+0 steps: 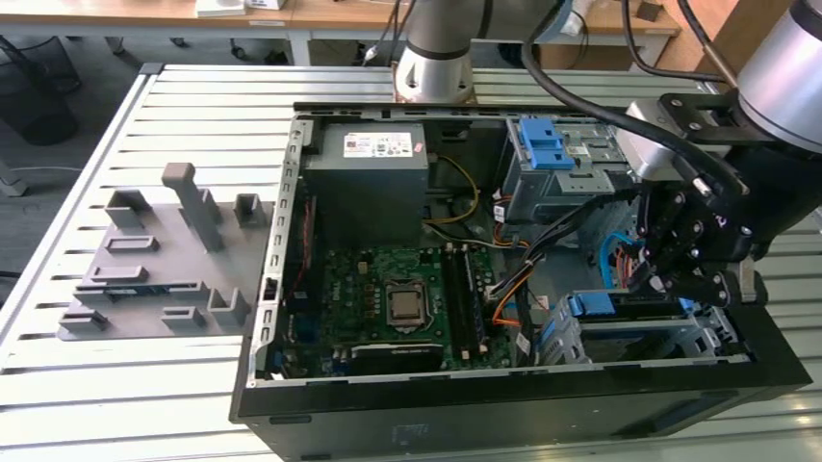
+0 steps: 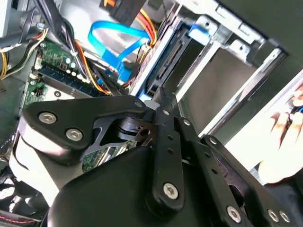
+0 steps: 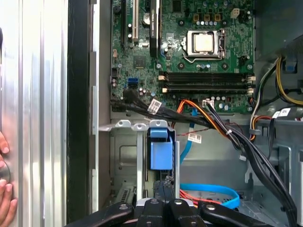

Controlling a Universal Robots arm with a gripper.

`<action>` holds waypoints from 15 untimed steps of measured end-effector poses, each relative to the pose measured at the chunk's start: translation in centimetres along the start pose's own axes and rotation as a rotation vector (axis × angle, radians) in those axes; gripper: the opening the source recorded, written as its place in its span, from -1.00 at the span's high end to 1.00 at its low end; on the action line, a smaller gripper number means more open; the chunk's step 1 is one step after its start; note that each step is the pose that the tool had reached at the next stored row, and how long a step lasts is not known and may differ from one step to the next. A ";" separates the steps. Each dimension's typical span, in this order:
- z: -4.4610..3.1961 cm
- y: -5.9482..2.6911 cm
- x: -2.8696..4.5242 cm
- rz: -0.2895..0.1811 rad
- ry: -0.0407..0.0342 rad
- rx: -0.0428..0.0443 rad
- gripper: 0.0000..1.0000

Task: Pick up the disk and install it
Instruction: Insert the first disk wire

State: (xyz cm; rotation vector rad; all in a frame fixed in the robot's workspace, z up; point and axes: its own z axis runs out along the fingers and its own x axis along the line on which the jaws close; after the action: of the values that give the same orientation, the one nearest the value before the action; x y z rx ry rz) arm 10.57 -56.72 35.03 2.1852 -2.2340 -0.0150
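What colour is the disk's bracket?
Blue. The disk's bracket shows best in the first wrist view, seated in the drive cage.

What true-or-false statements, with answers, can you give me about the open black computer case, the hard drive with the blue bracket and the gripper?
1. The black computer case lies open, its green motherboard exposed. True.
2. A person's hand shows over the slatted metal table. True.
3. The black gripper is beside the hard drive with the blue plastic bracket. True.
4. That hard drive lies on the table outside the case. False: it sits in the metal drive cage inside the case.
5. A fan cooler covers the processor. False: the silver processor is bare.
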 end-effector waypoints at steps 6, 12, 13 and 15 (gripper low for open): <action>-0.04 -0.66 -0.05 0.000 0.0000 0.0000 0.79; -0.65 -0.68 -0.34 0.000 -0.0003 0.0032 0.79; -0.69 -0.72 -0.41 0.000 -0.0003 0.0037 0.79; -0.72 -0.93 -0.59 0.000 -0.0001 0.0038 0.79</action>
State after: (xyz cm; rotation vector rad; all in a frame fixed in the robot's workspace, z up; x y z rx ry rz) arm 11.52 -56.14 35.73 2.1871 -2.2359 -0.0109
